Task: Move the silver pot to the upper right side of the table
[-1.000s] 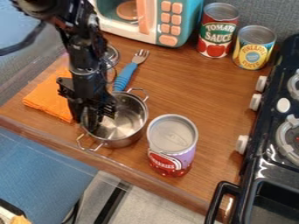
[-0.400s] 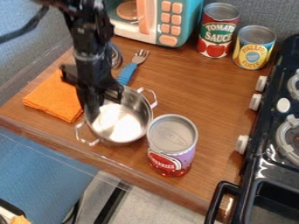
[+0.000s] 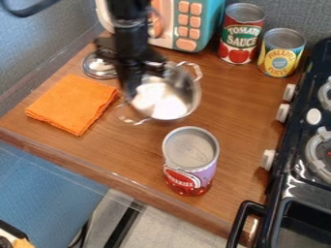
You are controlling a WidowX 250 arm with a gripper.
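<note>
Pot [image 3: 184, 92] hangs from the gripper [image 3: 131, 93], which pinches its left wall, the bowl spreading out to the gripper's right and appearing to ride just clear of the table [image 3: 236, 106]. Close by on the gripper's left lie a lid [image 3: 97, 67] and, lower down, an orange cloth [image 3: 72, 104], folded flat. A microwave [image 3: 188, 22] stands beyond the gripper, up and to the right, while a purple can [image 3: 190, 157] stands upright below and to the right, apart from the pot. Farther off to the upper right, a red can [image 3: 240, 36] and a yellow can [image 3: 282, 53] stand side by side; a black stove [image 3: 294, 145] lines the far right.

The carry is the step in hand, judging by the grip, with the pot short of its goal. The next move calls for a level swing to the right, ending near the two rear cans but not against them, then a gentle lowering and release. A swing too wide could knock the red can or yellow can, and a one-sided hold may let the pot tip.
</note>
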